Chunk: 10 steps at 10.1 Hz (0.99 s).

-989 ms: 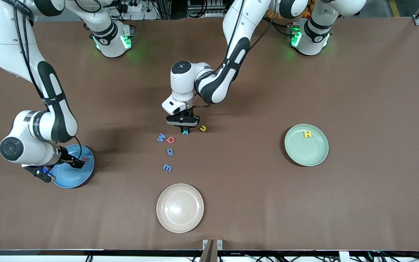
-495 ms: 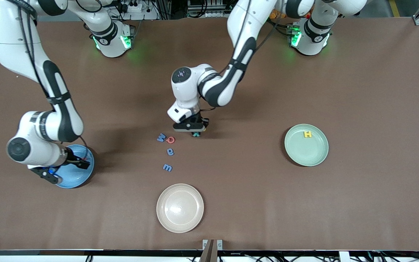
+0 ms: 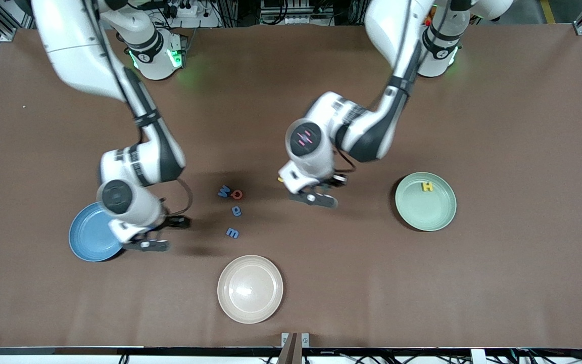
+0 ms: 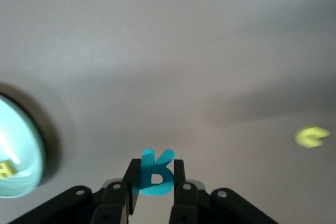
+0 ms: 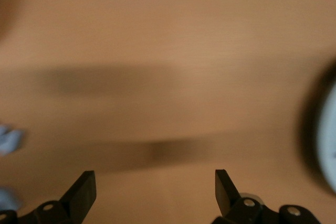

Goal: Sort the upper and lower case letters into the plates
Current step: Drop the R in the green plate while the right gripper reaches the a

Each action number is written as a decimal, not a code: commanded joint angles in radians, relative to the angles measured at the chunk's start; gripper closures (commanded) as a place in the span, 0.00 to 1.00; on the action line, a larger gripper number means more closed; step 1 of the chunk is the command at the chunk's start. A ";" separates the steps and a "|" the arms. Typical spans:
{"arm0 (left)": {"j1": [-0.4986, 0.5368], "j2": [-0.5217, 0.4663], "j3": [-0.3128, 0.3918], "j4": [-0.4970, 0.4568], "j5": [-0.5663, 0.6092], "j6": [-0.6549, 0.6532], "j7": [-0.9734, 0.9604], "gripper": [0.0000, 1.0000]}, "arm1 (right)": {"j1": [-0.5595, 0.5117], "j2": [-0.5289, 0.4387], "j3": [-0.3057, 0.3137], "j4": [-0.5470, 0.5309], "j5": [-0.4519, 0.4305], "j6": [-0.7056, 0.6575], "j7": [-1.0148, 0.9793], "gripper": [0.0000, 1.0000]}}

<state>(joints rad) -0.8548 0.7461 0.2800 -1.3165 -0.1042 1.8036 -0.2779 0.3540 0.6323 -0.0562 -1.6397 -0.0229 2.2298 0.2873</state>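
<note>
Front view: a brown tabletop [image 3: 523, 283] carries three plates. The mint green plate [image 3: 440, 215] lies toward the left arm's end and holds a yellow H [image 3: 427, 186]. The blue plate [image 3: 86, 240] lies toward the right arm's end. A cream plate [image 3: 250, 288] sits nearer the camera than both. Four loose letters cluster mid-table, between the blue plate and the mint green plate: a blue W [image 3: 224, 191] touching a red letter [image 3: 238, 194], then a blue letter [image 3: 236, 211] and a blue m [image 3: 232, 232] stepping toward the cream plate. The left claw [image 3: 316, 198] hangs over bare tabletop between this cluster and the mint green plate. The right claw [image 3: 152, 245] hangs just beside the blue plate, on its cluster side.

Left wrist view: the left claw [image 4: 152, 192] is pinching a teal R upside down between its fingers. The mint green plate's rim [image 4: 23, 150] shows well apart from it to one side, so the carry likely runs straight that way. A yellow letter [image 4: 311, 136] lies on the tabletop.

Right wrist view: the right claw [image 5: 155, 190] is spread wide and empty above bare tabletop, with the blue plate's edge [image 5: 328, 140] at the frame's margin.
</note>
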 commanded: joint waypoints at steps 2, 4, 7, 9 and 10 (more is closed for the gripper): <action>0.066 -0.074 -0.005 -0.214 0.119 0.011 0.185 0.93 | 0.072 0.033 0.038 0.001 0.003 0.019 -0.109 0.00; 0.155 -0.160 -0.008 -0.359 0.179 0.089 0.335 0.92 | 0.123 0.085 0.038 0.009 -0.006 0.037 -0.177 0.00; 0.262 -0.198 -0.012 -0.496 0.219 0.247 0.469 0.91 | 0.172 0.124 0.039 0.008 -0.005 0.119 -0.185 0.00; 0.267 -0.195 -0.013 -0.501 0.218 0.255 0.490 0.01 | 0.181 0.141 0.039 0.008 -0.003 0.145 -0.185 0.00; 0.266 -0.194 -0.013 -0.501 0.212 0.255 0.480 0.00 | 0.184 0.142 0.039 0.008 -0.003 0.145 -0.185 0.00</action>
<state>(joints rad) -0.5787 0.5860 0.2770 -1.7844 0.0862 2.0443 0.2119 0.5346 0.7601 -0.0159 -1.6445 -0.0240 2.3648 0.1169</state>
